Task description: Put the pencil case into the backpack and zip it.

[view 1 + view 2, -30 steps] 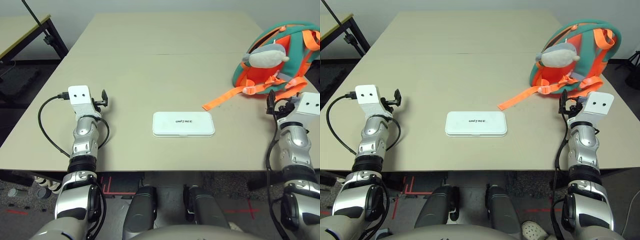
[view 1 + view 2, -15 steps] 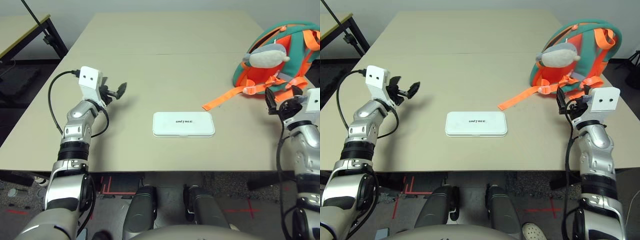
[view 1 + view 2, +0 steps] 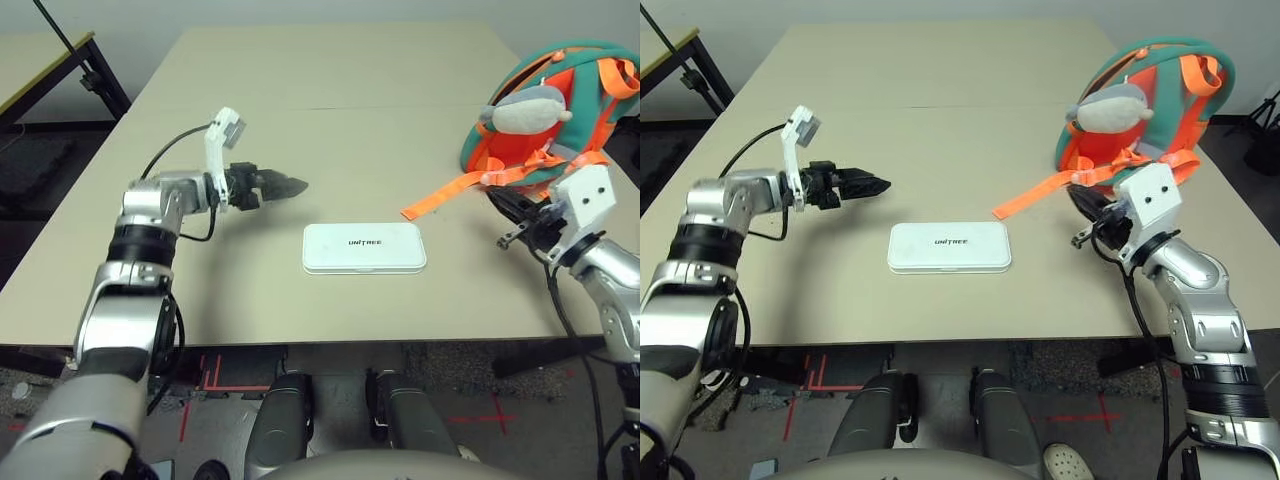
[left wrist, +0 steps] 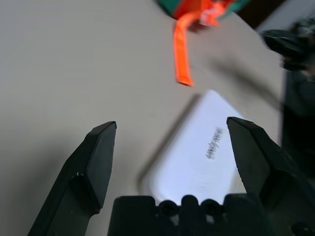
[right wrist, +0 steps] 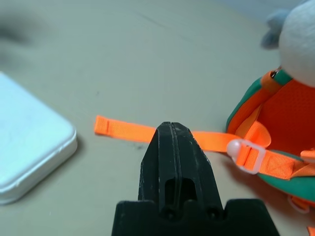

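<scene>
Flat white hard-plastic pencil case (image 3: 364, 247), frame centre: stiff, slick, prob. light; pinch across short edges. L gripper (image 3: 285, 185) wide open, empty; R gripper (image 5: 176, 147) closed, empty.

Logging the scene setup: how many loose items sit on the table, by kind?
Pencil case: 1
Backpack, with plush fish attached: 1
Total: 2

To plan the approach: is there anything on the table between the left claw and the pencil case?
Nothing: the left eye view shows only bare table between the open left claw and the pencil case.
</scene>
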